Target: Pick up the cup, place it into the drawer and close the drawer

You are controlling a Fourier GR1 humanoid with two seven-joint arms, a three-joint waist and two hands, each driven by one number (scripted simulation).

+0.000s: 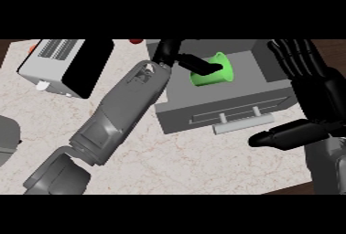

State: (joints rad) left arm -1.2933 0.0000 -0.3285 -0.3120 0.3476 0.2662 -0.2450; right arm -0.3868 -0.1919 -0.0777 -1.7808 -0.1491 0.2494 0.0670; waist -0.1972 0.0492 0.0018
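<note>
Green cup [215, 71] lies on its side inside the open grey drawer [202, 98], its mouth turned toward the view's right, with the left hand [184, 58] reaching into the compartment and one straight black digit over the cup's upper left side. The grey left forearm [121, 114] runs diagonally from the lower left of the head view up across the pale marble worktop [202, 164] to the drawer's left wall. The drawer stands pulled out, its front panel facing the lower edge of the view, with a light bar handle [242, 123] fixed on two posts across that panel. The right hand [314, 98] shows at the view's right edge, just beside the drawer's right wall, fingers straight and released, thumb [280, 137] jutting left below the handle's end; it holds nothing. A white and black toaster [64, 66] sits on the worktop at upper left, well apart from the drawer. A small red object [136, 41] shows at the top edge, too cropped to identify.
</note>
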